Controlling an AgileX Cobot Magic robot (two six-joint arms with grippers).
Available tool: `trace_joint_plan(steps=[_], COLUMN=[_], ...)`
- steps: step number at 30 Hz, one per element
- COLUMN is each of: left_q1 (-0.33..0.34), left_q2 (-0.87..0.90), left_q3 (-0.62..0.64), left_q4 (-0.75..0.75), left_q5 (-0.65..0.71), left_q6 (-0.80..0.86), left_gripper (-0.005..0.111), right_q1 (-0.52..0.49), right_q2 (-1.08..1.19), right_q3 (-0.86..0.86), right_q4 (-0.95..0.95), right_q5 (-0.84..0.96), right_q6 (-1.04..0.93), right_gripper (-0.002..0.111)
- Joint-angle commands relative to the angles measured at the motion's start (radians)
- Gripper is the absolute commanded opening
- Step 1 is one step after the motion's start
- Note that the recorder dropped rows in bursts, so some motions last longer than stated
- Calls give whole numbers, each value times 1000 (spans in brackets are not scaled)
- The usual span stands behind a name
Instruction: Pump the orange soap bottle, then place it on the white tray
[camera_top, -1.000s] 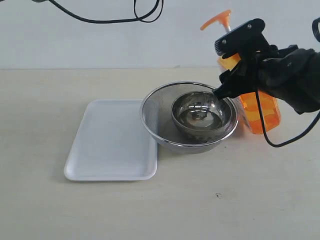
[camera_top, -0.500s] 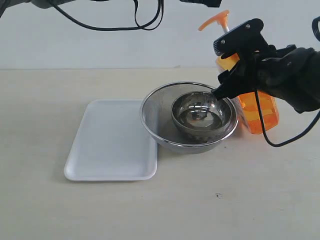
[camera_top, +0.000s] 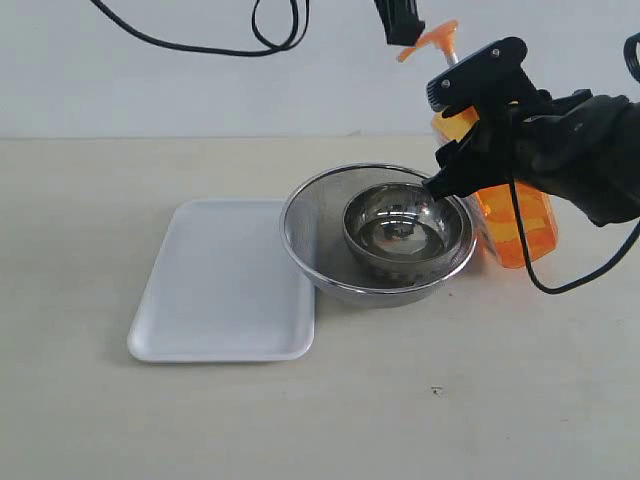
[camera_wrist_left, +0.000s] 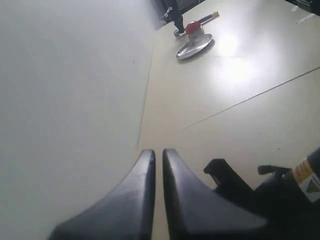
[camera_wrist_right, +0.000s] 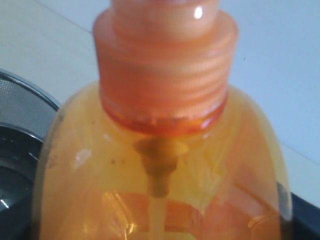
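The orange soap bottle (camera_top: 520, 225) stands tilted at the right, behind the strainer, and its neck and shoulder fill the right wrist view (camera_wrist_right: 160, 165). My right gripper (camera_top: 452, 128) is shut on the bottle's shoulder, one black finger on each side. The orange pump head (camera_top: 432, 40) is up on its white stem. Part of my left arm shows at the top edge, just left of the pump spout, with its fingers (camera_wrist_left: 145, 175) shut on nothing. The white tray (camera_top: 225, 275) lies flat at the left, with nothing on it.
A round steel mesh strainer (camera_top: 310, 235) sits between the tray and the bottle, with a steel bowl (camera_top: 405, 225) inside it. Its rim (camera_wrist_right: 20, 100) lies close beside the bottle. Black cables (camera_top: 270, 30) hang along the back wall.
Part of my left arm has come into view at the top edge, near the pump head. The bottle, right gripper, tray and strainer have stayed put.
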Motion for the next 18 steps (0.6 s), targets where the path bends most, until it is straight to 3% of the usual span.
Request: trace_joint_plan(steps=[1,12,18], left_q1=[-8,-52,-51], left_q2=[-80,-263,-339], left_q3=[1,1,1], left_q4=[-10,-10,-10], left_q5=[-46,31,210], left_q6=[19,27,164], left_gripper=[5,5,5], right_q1=[0,0,0], right_q2=[-1,-1,-1], right_q3=[4,4,4], right_q4=[7,-8,-8], right_q5=[49,53,53], right_q6=[9,9,9], right_gripper=[0,0,0])
